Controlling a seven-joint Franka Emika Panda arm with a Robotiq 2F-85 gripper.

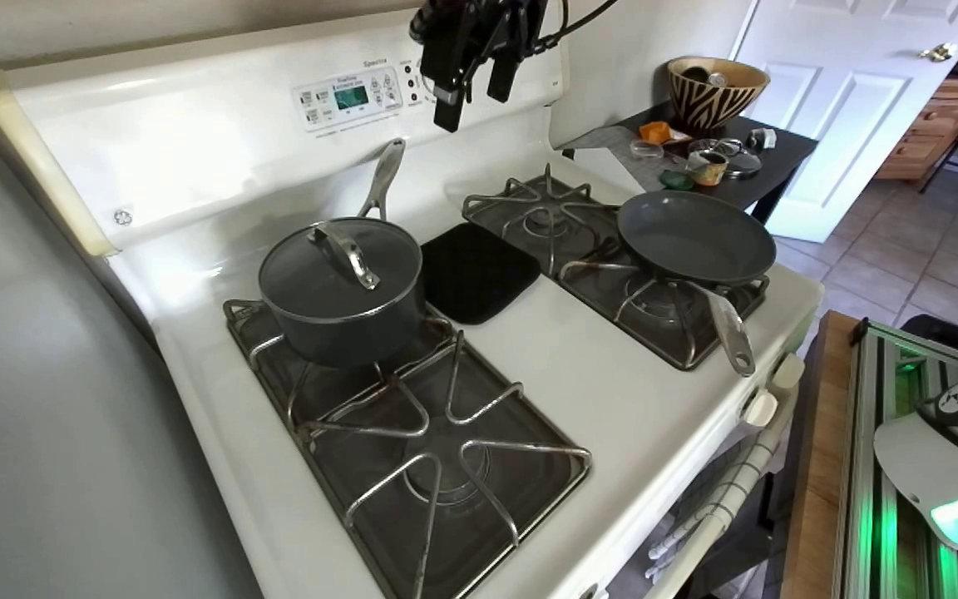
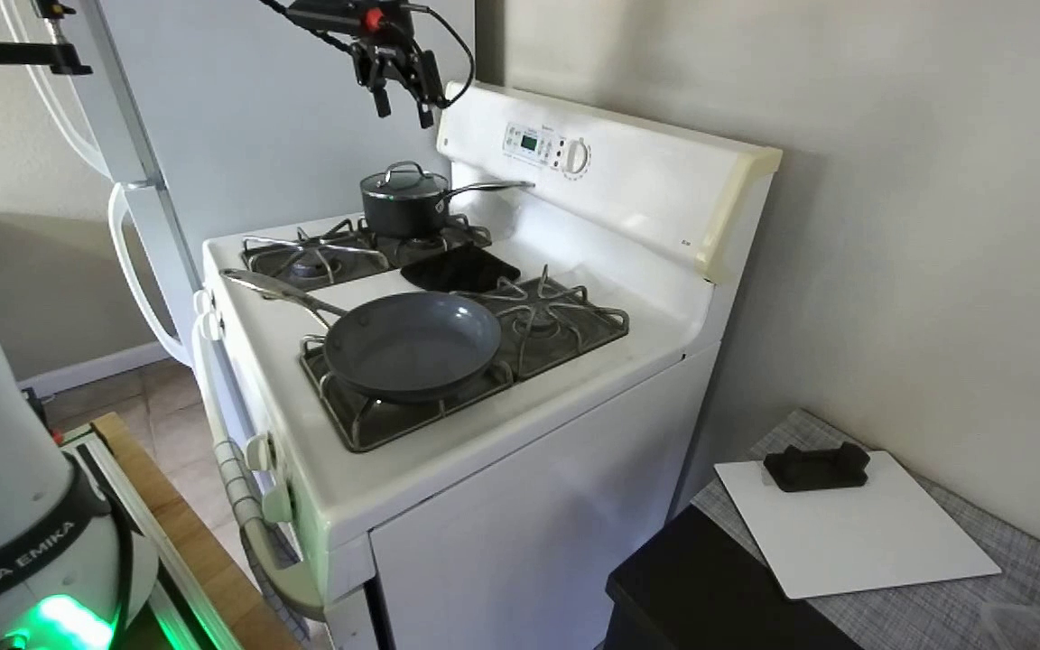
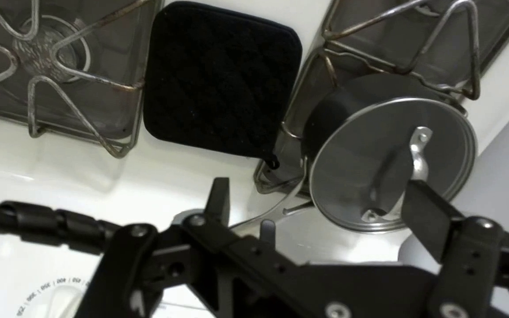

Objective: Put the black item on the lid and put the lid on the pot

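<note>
The black item [image 1: 479, 270] is a flat square black pad lying on the white stovetop between the burner grates. It also shows in an exterior view [image 2: 459, 269] and in the wrist view [image 3: 221, 79], with a small loop at one corner. The clear glass lid [image 3: 356, 150] with its silvery arched handle sits on the dark grey pot [image 3: 327, 112]. Lid [image 2: 407, 185] and pot [image 2: 392, 215] stand on a back burner in both exterior views. My gripper [image 1: 475, 101] is open and empty, high above the stove near the back panel. Its fingers [image 3: 317, 189] are wide apart in the wrist view.
A wide shallow dark pan [image 1: 695, 237] stands on a front burner, handle toward the front edge. The pot's long handle [image 1: 383, 175] points to the back panel [image 1: 196, 141]. A fridge [image 2: 285, 135] stands beside the stove. A side table holds a patterned bowl [image 1: 712, 96].
</note>
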